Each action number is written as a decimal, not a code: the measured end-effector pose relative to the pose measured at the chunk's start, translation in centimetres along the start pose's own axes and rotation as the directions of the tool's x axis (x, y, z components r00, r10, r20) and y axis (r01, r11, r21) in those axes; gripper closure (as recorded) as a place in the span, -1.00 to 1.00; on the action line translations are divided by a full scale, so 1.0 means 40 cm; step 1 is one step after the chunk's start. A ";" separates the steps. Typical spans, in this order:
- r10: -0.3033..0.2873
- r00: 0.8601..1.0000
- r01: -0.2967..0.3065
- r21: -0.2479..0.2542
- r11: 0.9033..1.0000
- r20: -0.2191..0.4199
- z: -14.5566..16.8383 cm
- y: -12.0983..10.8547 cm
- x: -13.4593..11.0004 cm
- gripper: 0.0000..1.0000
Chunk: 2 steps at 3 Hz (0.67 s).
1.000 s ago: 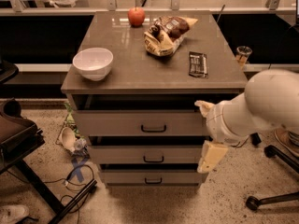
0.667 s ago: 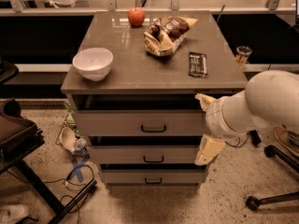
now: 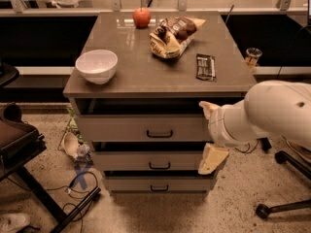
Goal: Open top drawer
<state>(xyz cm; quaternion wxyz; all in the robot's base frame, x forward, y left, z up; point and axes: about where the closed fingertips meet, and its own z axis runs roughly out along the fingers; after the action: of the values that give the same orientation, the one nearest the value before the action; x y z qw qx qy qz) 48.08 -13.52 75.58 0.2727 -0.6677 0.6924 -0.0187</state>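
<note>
The top drawer [image 3: 121,128] sits just under the grey cabinet top [image 3: 146,76], its front about flush with the two narrower drawer fronts below, so I judge it not yet pulled out. Its dark bar handle [image 3: 160,134] runs horizontally at the centre of the panel. The gripper [image 3: 210,136] hangs at the right end of that panel with its fingers [image 3: 213,158] spread wide, one above the other, holding nothing. The handle lies to the gripper's left at about the same height, so the single arm must travel sideways along the front to straddle the bar. What the drawer holds is hidden. On top, a white bowl [image 3: 96,66] looks empty, beside an apple [image 3: 142,17], a snack bag [image 3: 172,35] and a dark wrapped bar [image 3: 205,66]
</note>
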 end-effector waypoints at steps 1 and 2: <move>-0.041 0.999 0.041 0.027 0.999 0.011 0.058 -0.022 0.015 -1.00; -0.129 0.991 0.129 0.050 0.990 0.013 0.112 -0.067 0.035 -1.00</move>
<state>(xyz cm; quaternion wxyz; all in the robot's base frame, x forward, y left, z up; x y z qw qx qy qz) 52.40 -13.60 72.32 0.2929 -0.7043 0.6449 -0.0481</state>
